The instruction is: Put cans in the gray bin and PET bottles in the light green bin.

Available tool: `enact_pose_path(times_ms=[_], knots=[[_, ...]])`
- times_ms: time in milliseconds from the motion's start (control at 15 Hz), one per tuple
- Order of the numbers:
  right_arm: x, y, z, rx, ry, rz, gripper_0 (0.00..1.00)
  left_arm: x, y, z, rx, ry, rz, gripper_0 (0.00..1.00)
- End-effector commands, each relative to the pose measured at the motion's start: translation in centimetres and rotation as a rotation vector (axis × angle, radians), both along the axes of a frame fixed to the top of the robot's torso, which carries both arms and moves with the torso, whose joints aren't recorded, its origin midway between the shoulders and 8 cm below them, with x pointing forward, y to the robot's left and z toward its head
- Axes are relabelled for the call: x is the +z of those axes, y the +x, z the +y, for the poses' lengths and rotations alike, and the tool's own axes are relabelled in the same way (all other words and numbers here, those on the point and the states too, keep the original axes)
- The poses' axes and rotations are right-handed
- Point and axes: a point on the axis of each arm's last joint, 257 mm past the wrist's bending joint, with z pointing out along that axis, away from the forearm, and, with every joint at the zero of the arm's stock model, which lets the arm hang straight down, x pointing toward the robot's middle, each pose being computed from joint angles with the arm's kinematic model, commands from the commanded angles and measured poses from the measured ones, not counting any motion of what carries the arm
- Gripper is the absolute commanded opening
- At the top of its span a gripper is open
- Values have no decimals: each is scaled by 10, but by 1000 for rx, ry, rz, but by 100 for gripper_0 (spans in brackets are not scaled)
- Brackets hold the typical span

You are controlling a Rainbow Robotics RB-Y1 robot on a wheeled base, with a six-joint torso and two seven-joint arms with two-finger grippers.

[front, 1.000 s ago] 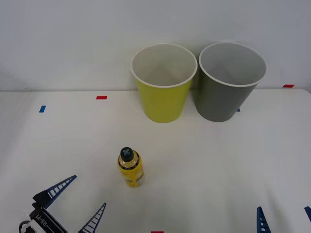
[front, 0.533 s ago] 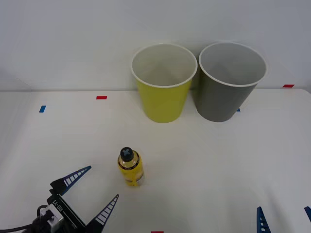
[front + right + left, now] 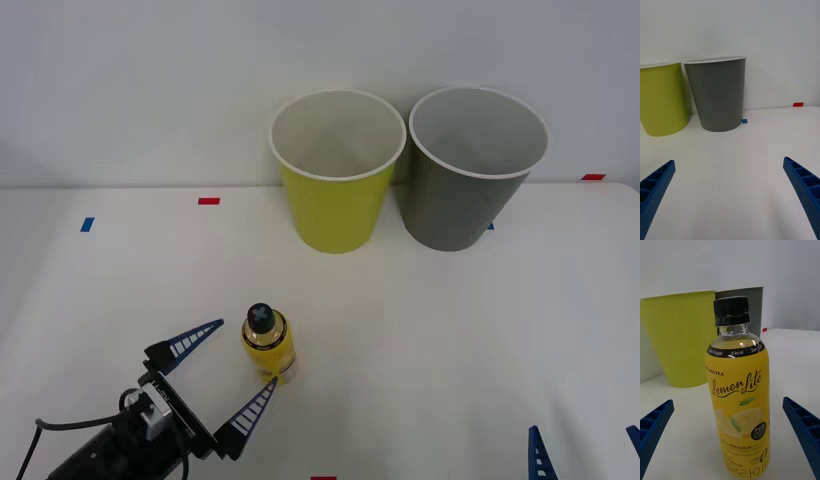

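Note:
The PET bottle (image 3: 268,345) stands upright on the white table, with a black cap and a yellow label. My left gripper (image 3: 249,351) is open, low at the front left, its blue fingers (image 3: 190,342) reaching either side of the bottle without touching it. In the left wrist view the bottle (image 3: 737,390) stands close between the open left gripper (image 3: 728,401). The light green bin (image 3: 337,170) and the gray bin (image 3: 472,165) stand side by side at the back. My right gripper (image 3: 587,450) rests open at the front right. Cans are out of view.
Small red (image 3: 208,201) and blue (image 3: 87,224) tape marks lie on the table. A white wall rises right behind the bins. In the right wrist view the gray bin (image 3: 718,93) and green bin (image 3: 662,99) stand beyond the open right gripper (image 3: 730,195).
My left gripper has moved forward and to the right, from the front left corner up to the bottle, so that its fingers now flank it. The bottle and right arm have not moved.

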Motion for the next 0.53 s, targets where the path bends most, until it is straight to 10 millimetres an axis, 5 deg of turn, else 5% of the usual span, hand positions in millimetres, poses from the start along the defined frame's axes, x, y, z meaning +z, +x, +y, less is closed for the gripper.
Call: enact_pose_path(times_ms=[67,533], knots=[[0,0,0,0,0,0,100,1,3,-13,-29,-6,11,100],[0,0,0,0,0,0,100,10,18,-37,-42,-23,1,100]])
